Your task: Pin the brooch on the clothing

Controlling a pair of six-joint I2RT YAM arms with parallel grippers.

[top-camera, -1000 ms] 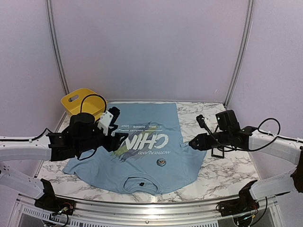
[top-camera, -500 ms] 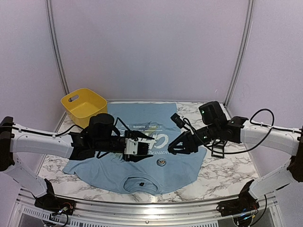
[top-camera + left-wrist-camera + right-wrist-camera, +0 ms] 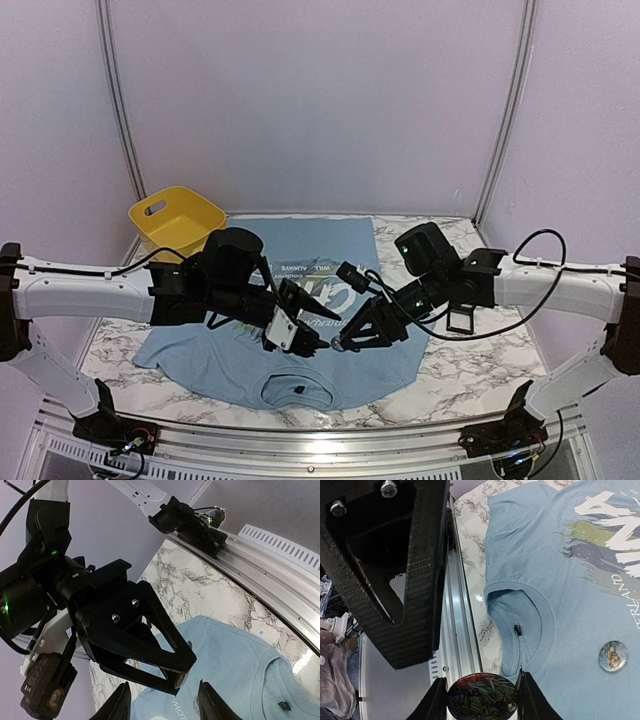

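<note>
I have my right gripper [image 3: 482, 698] clamped on the round red-and-green patterned brooch [image 3: 481, 695], above the light blue printed T-shirt [image 3: 385, 362] spread flat mid-way across the white marbled desk [image 3: 485, 360], collar toward its near edge, my left gripper [image 3: 165, 702] facing it, jaws apart.

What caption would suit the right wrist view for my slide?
Right gripper holding a round brooch over the light blue T-shirt, where another round badge lies.
</note>
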